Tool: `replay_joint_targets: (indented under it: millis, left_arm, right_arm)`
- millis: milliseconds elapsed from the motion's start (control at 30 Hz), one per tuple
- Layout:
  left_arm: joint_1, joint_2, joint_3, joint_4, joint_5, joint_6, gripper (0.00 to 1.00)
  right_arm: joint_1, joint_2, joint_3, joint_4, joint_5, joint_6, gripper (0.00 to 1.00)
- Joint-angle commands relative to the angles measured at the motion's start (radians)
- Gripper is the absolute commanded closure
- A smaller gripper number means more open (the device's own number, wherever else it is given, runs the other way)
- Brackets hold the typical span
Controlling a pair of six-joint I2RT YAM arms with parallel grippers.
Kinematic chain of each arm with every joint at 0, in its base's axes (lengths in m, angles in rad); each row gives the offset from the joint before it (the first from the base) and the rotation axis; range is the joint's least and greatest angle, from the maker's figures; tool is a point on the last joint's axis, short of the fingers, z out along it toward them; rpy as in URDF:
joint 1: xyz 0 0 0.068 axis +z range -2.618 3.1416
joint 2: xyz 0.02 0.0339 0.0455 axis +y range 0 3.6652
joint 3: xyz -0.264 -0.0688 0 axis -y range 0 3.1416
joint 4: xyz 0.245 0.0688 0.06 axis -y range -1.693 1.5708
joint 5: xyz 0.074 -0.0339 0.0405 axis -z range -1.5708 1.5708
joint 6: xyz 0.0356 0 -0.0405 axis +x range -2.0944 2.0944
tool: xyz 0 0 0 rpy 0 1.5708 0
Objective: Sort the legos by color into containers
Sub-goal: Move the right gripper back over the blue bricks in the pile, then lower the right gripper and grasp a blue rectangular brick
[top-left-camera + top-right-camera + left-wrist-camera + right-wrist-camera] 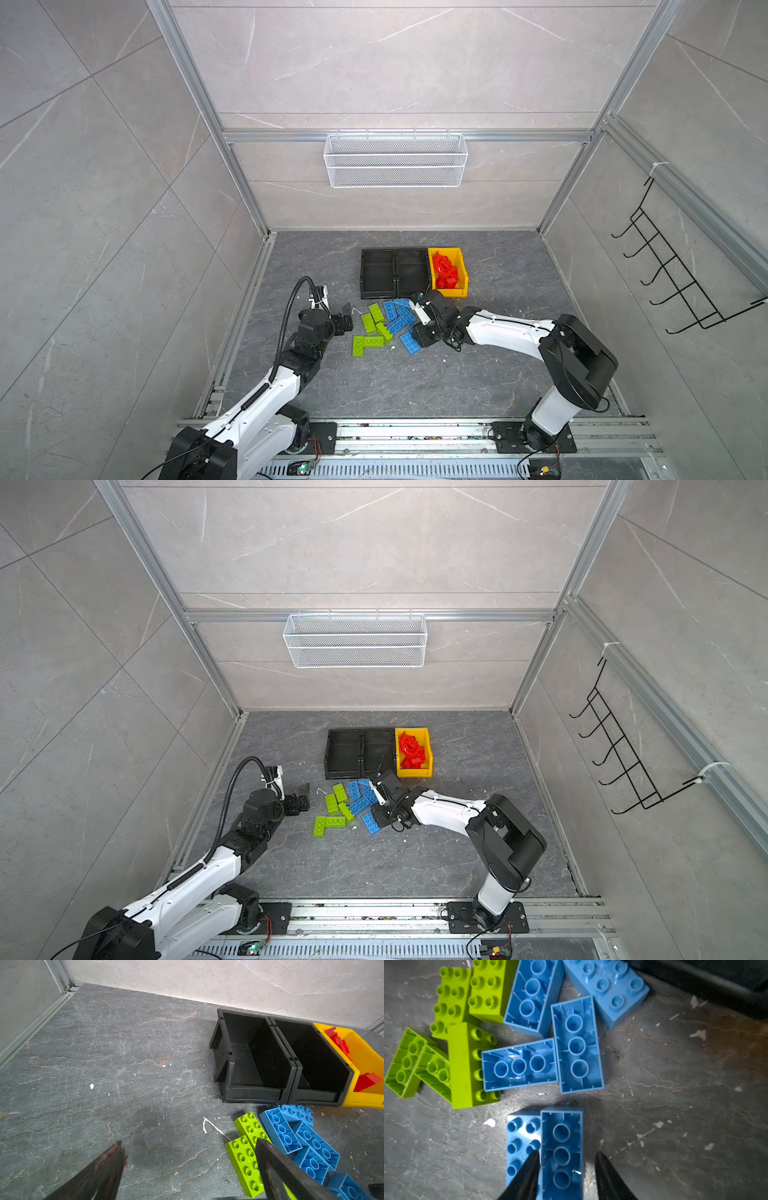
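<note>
We saw the right gripper (568,1153) astride an upturned blue brick (562,1132) on the table (675,1084) near the black bins (376,272), jaws part-spread across its short width, one finger (608,1178) not touching, while the left gripper (188,1141) hung spread wide, farther off.

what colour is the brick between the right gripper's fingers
Blue; the brick shows best in the right wrist view.

Basket: white wire mesh basket (395,160), hanging from the aluminium rail (270,136) on the back wall.
Rack: black wire hook rack (669,266), at the right side.
Table: dark grey marbled table (415,386), scattered with white flecks (91,1086).
</note>
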Motion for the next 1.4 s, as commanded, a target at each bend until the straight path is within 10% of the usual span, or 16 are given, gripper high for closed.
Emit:
replay_joint_targets:
  millis: [0,800,1367]
  left_arm:
    - [0.001,-0.004,0.007,0.040,-0.010,0.005,0.01]
    - [0.001,-0.012,0.002,0.040,-0.016,0.002,0.01]
    - [0.001,-0.027,-0.003,0.043,-0.009,-0.002,0.01]
  right_arm:
    - [-0.008,0.009,-0.006,0.025,0.023,0.034,0.57]
    - [-0.170,-0.155,-0.097,0.077,-0.159,0.045,0.49]
    - [-0.075,-0.075,0.004,-0.057,0.041,-0.011,0.49]
